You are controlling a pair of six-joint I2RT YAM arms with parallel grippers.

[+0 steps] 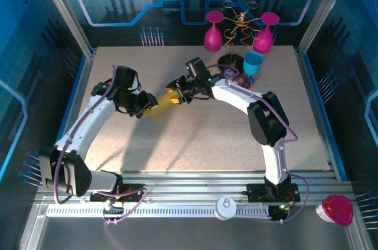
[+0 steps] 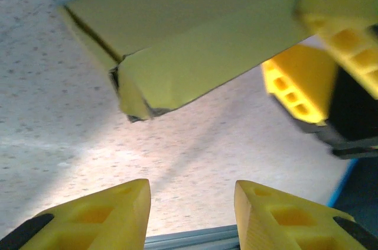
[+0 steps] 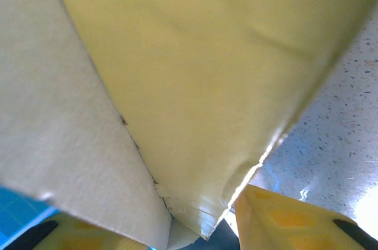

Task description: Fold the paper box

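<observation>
Paper box (image 1: 160,107) pinched in right hand (image 1: 175,97), left hand (image 1: 147,110) spread beside it

Left arm (image 1: 88,121) and right arm (image 1: 236,93): white link shells, black joint housings. Purple cables (image 1: 56,173) run along each. Fingers (image 2: 112,214): yellow moulded plastic, rectangular recesses, black insets.

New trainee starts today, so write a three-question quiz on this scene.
1. True or false: the left pincer is shut on the paper box.
2. Which colour is the cup near the far edge of the table? A red, B blue, C green.
3. Fill in: the box is gripped by the ___ pincer.
Key: 1 false; 2 B; 3 right pincer.
</observation>
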